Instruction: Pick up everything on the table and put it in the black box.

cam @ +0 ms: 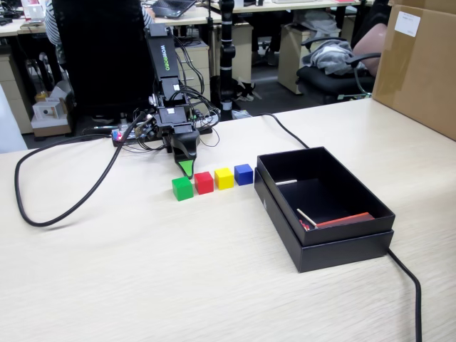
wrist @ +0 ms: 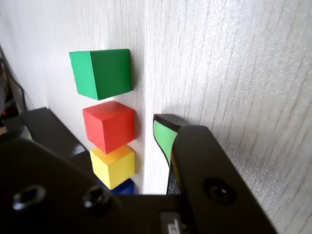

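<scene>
Four small cubes stand in a row on the beige table (cam: 142, 271): green (cam: 182, 188), red (cam: 204, 182), yellow (cam: 224, 178), blue (cam: 244, 174). The black box (cam: 342, 249) lies open just right of the blue cube, with a red strip (cam: 345, 219) and white sticks (cam: 306, 217) inside. My green-tipped gripper (cam: 187, 169) points down just behind the green and red cubes, touching none. In the wrist view its one visible tip (wrist: 163, 132) is beside the red cube (wrist: 109, 126), with green (wrist: 101, 73) above and yellow (wrist: 113, 165) and blue (wrist: 122, 186) below. The second jaw's tip is hidden.
A thick black cable (cam: 64, 206) loops over the table at left, and another (cam: 406, 278) runs past the box's right end. A big brown carton (cam: 420, 64) stands at the far right. Loose wires crowd the arm's base (cam: 142, 132).
</scene>
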Robot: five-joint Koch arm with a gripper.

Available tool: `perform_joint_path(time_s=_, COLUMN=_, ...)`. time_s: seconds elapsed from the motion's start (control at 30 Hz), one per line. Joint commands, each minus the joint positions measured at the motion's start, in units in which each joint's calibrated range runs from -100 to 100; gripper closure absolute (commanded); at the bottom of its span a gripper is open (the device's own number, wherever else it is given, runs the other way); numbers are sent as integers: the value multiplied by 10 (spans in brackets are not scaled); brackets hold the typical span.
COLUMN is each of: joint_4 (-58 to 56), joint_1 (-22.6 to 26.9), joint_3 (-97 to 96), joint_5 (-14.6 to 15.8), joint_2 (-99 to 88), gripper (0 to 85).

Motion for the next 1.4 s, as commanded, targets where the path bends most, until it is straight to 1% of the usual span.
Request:
perform_joint_path(time_s=0.0, joint_4=-15, joint_1=9, joint_3=-14, joint_5=-6, joint_2=-1, gripper=370)
perform_joint_path(time_s=0.7, joint_4=-28, joint_1=5, joint_3=-4, joint_5=-7, joint_2=-1, gripper=364)
perform_joint_path(time_s=0.73, joint_4=-57, joint_1=-3, joint_3=18, joint_5=-16, joint_2=-1, gripper=366)
perform_joint_path(time_s=0.8, joint_4=-121, joint_1=-10, joint_3=63, joint_5=-19, joint_2=0, gripper=367)
perform_joint_path(time_s=1.0, joint_4=-321, joint_1=-12, joint_3=231, joint_5=-15, joint_2=17, gripper=378)
perform_joint_path(time_s=1.23, joint_4=-461, joint_1=-25, joint_3=405, joint_5=-18, joint_2=112, gripper=382)
perform_joint_path(time_s=1.3, joint_4=-476, joint_1=-30, joint_3=446, joint_5=-24, joint_2=169, gripper=382)
perform_joint_path(time_s=1.37, joint_4=-482, joint_1=-42, joint_3=498, joint_5=-28, joint_2=263, gripper=382)
